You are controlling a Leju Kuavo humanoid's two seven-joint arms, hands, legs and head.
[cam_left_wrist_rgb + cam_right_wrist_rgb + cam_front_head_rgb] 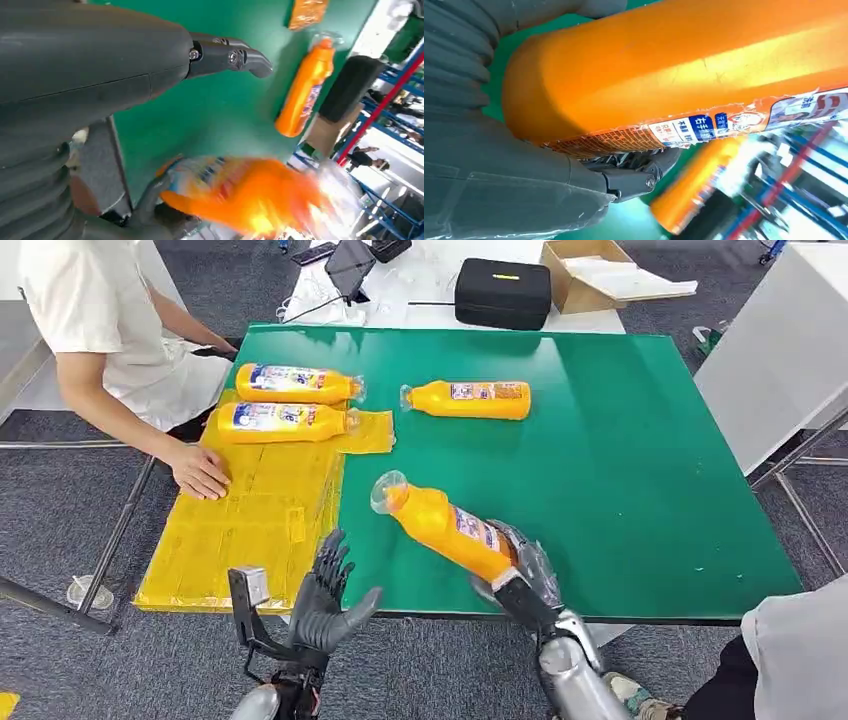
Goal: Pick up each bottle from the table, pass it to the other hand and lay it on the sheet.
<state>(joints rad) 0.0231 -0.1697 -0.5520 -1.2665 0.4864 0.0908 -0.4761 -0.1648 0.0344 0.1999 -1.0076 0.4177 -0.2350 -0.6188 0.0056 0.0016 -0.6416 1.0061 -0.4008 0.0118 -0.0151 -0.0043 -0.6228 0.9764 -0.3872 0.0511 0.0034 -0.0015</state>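
Note:
My right hand [522, 572] grips the base of an orange bottle [445, 526] and holds it tilted over the near part of the green table [620, 470], clear cap pointing up and left. The same held bottle [684, 65] fills the right wrist view, and it shows blurred as the held bottle [240, 195] in the left wrist view. My left hand [325, 595] is open with fingers spread, just left of the bottle near the table's front edge. One more bottle [470, 399] lies on the green table. Two bottles [297, 383] [280, 422] lie on the yellow sheet [250, 520].
A person sits at the left with a hand [200, 472] resting on the yellow sheet. A black case [502, 292] and a cardboard box [590, 275] stand on the white table behind. Another person's sleeve [800, 660] is at the lower right.

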